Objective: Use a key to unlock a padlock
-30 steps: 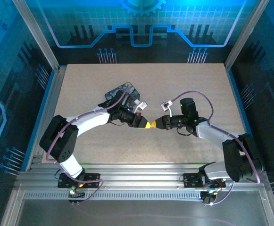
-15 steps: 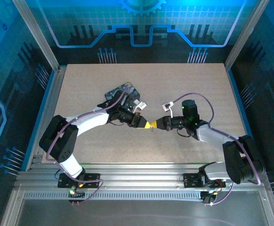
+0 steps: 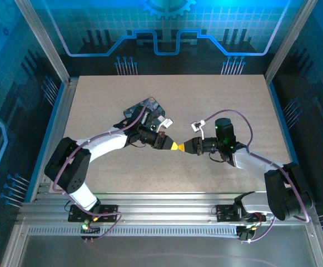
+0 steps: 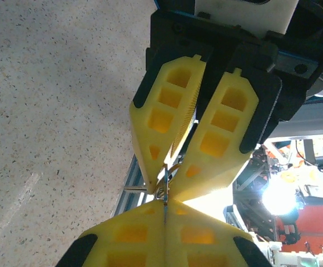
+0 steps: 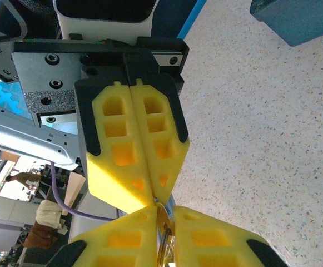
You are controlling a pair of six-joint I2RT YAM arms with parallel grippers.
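Over the middle of the table my two grippers meet tip to tip. My left gripper comes in from the left, its yellow fingers shut on the key, a thin silvery strip between the pads. My right gripper faces it from the right, shut on the padlock, a small round metal body with a wire loop. In the left wrist view the padlock sticks out of the right gripper's tips and touches the key's end. Both things are held above the table.
A dark-blue tin lies on the speckled table behind the left arm. Metal rails run along the near edge. Blue-lit walls stand round the other three sides.
The two grippers stay pressed tip to tip. The right wrist has shifted slightly and the meeting point has stayed in the same place.
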